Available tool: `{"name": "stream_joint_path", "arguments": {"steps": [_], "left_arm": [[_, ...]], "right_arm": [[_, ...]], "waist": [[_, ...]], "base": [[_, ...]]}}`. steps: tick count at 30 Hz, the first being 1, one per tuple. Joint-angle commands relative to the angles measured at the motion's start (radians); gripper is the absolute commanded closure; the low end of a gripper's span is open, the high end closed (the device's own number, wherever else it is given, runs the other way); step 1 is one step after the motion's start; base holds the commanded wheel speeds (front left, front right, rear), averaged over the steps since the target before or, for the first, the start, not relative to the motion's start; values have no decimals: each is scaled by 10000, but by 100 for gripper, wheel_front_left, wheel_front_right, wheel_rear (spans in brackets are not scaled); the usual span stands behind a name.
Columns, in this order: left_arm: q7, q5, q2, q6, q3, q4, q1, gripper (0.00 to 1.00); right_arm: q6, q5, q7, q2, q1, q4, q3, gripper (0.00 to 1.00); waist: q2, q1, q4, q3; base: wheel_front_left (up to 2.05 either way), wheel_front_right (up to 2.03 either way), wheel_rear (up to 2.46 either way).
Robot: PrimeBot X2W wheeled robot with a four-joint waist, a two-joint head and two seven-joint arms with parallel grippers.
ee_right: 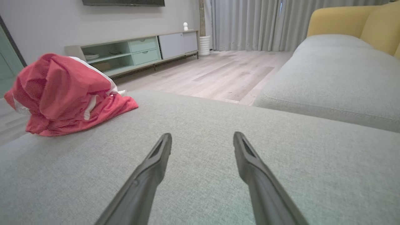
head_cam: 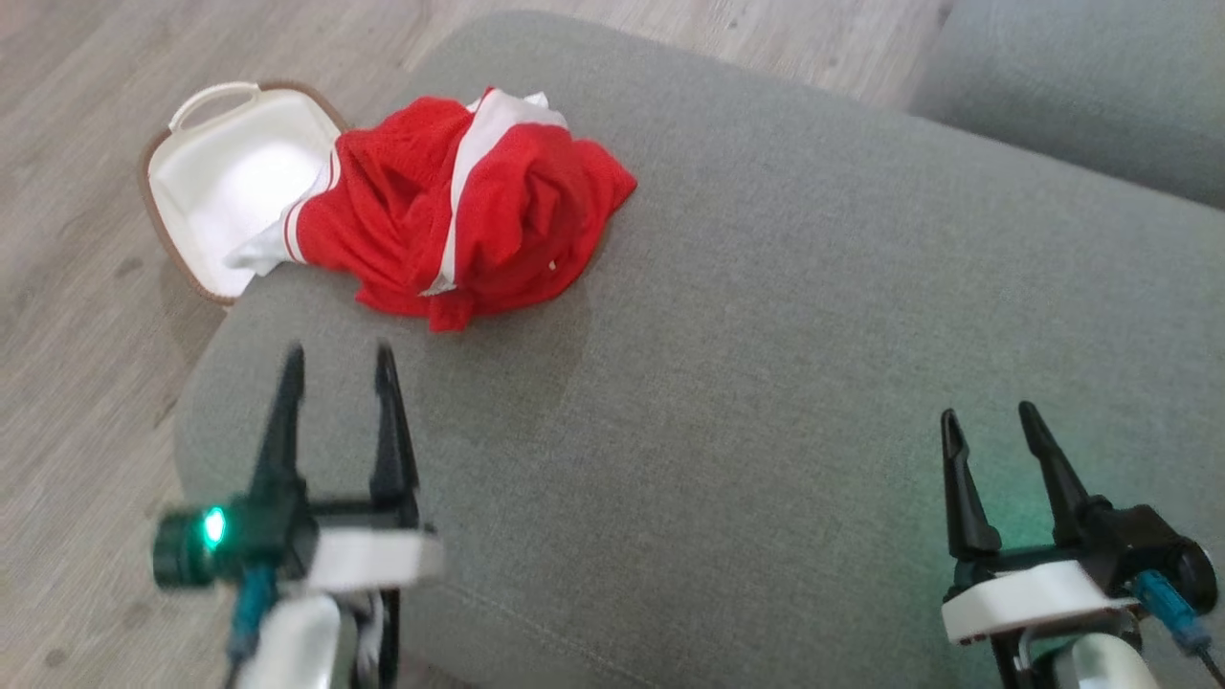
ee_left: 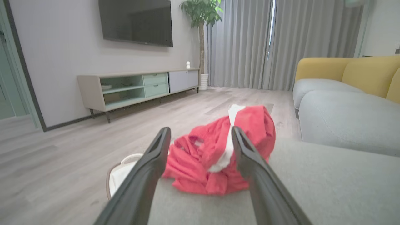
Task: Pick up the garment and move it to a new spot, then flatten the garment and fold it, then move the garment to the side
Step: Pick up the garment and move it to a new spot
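Note:
A red garment [head_cam: 459, 225] with white stripes lies crumpled near the far left edge of the grey ottoman [head_cam: 766, 364], one corner hanging over a white basket. My left gripper [head_cam: 340, 359] hovers open a short way in front of it, nothing between its fingers. In the left wrist view the garment [ee_left: 215, 156] sits straight ahead, framed by the open left gripper [ee_left: 201, 132]. My right gripper [head_cam: 991, 416] stands open over the ottoman's near right part, far from the cloth. From the right wrist the garment [ee_right: 62, 93] shows at the left, beyond the right gripper [ee_right: 203, 136].
A white basket [head_cam: 220, 172] with a brown rim stands on the wooden floor [head_cam: 77, 287] beside the ottoman's far left edge. A grey sofa seat [head_cam: 1081, 86] lies at the upper right. A TV cabinet [ee_left: 137, 87] lines the far wall.

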Motion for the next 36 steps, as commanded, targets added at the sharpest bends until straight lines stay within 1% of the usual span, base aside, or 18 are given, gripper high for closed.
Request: {"name": "stream_joint_path", "arguments": {"steps": [1, 4, 8, 11, 15, 17, 21, 24, 26, 27, 28, 29, 32, 36], "left_arm": [[-93, 99, 35, -86, 461, -439, -903, 0], [-93, 209, 38, -417, 708, -396, -1911, 0], [-93, 210, 132, -970, 1061, -3, -3496, 0], [-93, 126, 195, -1375, 1176, 752, -4742, 0], [-59, 110, 288, -1669, 1106, 2380, -6237, 0], [417, 88, 300, -1658, 1061, 3380, -6812, 0], [1415, 146, 284, -1246, 1021, 5047, -7341, 0], [1484, 149, 261, -946, 1022, 5929, -7446, 0], [1361, 186, 273, -843, 978, 6427, -7498, 0], [1292, 153, 272, -792, 1004, 6655, -7536, 47], [1185, 154, 285, -731, 1010, 6854, -7576, 85], [1091, 169, 299, -698, 993, 7039, -7616, 100], [702, 164, 367, -819, 923, 7390, -7792, 100], [227, 279, 678, -976, 803, 7343, -8118, 100]], "right_arm": [[-2, -142, -109, -104, -335, -357, 159, 0], [-2, -313, -109, -363, -403, -454, 195, 0], [-2, -416, -109, -905, -542, -571, 246, 0], [-2, -472, -109, -1369, -640, -674, 289, 0], [-2, -519, -109, -1941, -753, -843, 382, 0], [-2, -499, -109, -2152, -837, -940, 421, 0], [-2, -469, -109, -2349, -1060, -1071, 492, 0], [-2, -463, -109, -2342, -1242, -1150, 561, 0], [-2, -476, -109, -2307, -1320, -1172, 621, 0], [-2, -481, -109, -2278, -1341, -1177, 634, 0], [-2, -485, -109, -2243, -1353, -1179, 651, 0], [-2, -486, -109, -2207, -1353, -1175, 660, 0], [-2, -474, -109, -2090, -1344, -1100, 673, 0], [-2, -452, -109, -1812, -1396, -1014, 724, 0]], "waist": [[0, 0, 50, 296], [0, 0, -53, 827], [0, 0, -262, 1596], [0, 0, -406, 2153], [0, 0, -601, 2802], [0, 0, -730, 3077], [0, 0, -1037, 3495], [0, 0, -1263, 3744], [0, 0, -1399, 3841], [0, 0, -1452, 3867], [0, 0, -1507, 3874], [0, 0, -1550, 3869], [0, 0, -1671, 3749], [0, 0, -1918, 3325]], "base": [[0, 0, 0], [0, 0, 0], [0, 0, 0], [0, 0, 0], [0, 0, 0], [0, 0, 0], [0, 0, 0], [0, 0, 0], [0, 0, 0], [0, 0, 0], [0, 0, 0], [0, 0, 0], [0, 0, 0], [0, 0, 0]]}}
